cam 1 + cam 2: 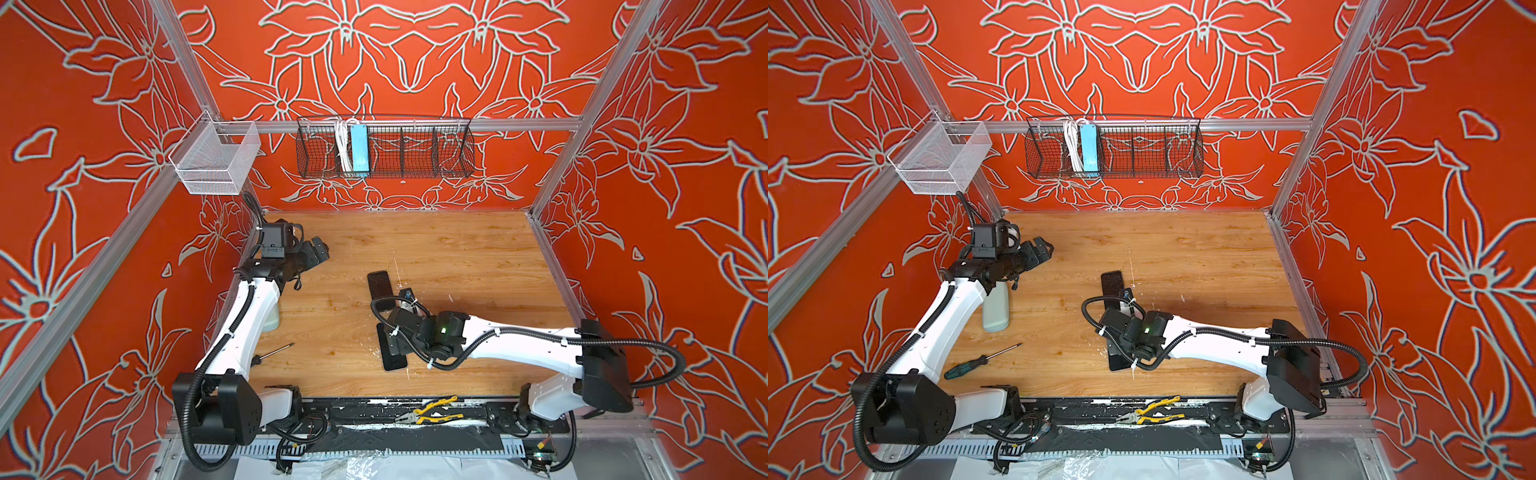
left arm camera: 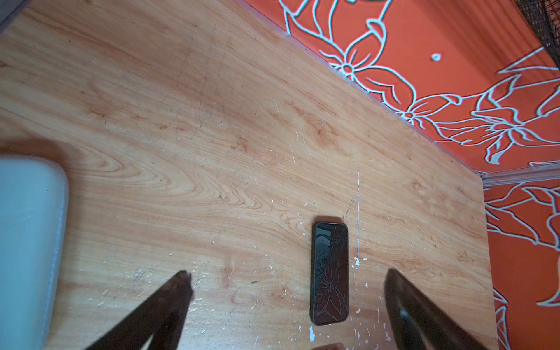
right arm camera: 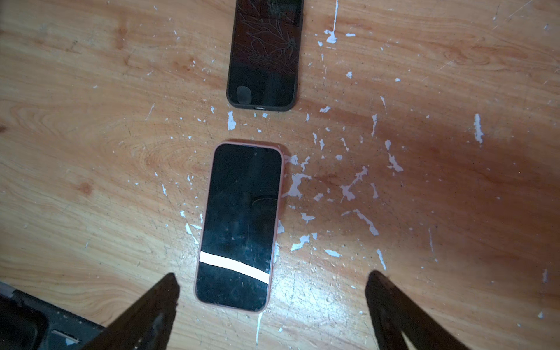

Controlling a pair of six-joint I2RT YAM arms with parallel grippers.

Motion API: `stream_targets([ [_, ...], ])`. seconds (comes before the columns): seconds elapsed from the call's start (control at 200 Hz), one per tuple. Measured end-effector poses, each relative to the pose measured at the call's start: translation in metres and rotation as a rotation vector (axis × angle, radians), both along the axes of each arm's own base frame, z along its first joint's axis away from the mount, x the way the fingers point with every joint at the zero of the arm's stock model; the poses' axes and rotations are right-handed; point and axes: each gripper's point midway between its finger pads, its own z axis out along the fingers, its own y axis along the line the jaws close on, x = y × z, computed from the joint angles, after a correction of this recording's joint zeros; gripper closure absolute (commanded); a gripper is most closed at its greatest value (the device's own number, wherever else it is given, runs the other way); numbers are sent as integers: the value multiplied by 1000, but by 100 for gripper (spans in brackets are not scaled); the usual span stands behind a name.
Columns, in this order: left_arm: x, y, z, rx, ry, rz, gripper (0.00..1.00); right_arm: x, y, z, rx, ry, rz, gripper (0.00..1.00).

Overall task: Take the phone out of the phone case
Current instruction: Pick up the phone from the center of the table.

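Observation:
The phone lies screen up on the wooden table, seated in the dusty-pink phone case, whose rim shows all round it. My right gripper hangs open just above the phone's near end, one finger on each side, touching nothing. In both top views the right arm partly hides the phone and its case. My left gripper is open and empty near the far-left corner of the table, well away from them. A sliver of the pink case shows in the left wrist view.
A second dark phone in a black case lies just beyond the pink one. A black flat slab sits under the right wrist. The pale grey slab and a screwdriver lie by the left arm. Pliers rest on the front rail.

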Motion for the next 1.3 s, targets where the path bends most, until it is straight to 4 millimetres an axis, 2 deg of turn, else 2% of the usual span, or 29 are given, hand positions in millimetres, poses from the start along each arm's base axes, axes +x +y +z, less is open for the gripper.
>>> stream_targets([
  [0.13,-1,0,2,-1,-7,0,3,-6,16,-4,-9,13,15,2],
  [0.38,-3,0,8,-1,-27,2,3,-21,26,-22,-9,75,23,3],
  [0.676,-3,-1,11,-4,-39,0,3,-24,28,-60,-79,155,22,3],
  [1.001,-5,-1,16,-4,-55,0,3,-20,37,-68,-27,214,17,5],
  [1.301,-5,-1,16,-4,-54,0,3,-18,35,-77,-33,251,4,6],
])
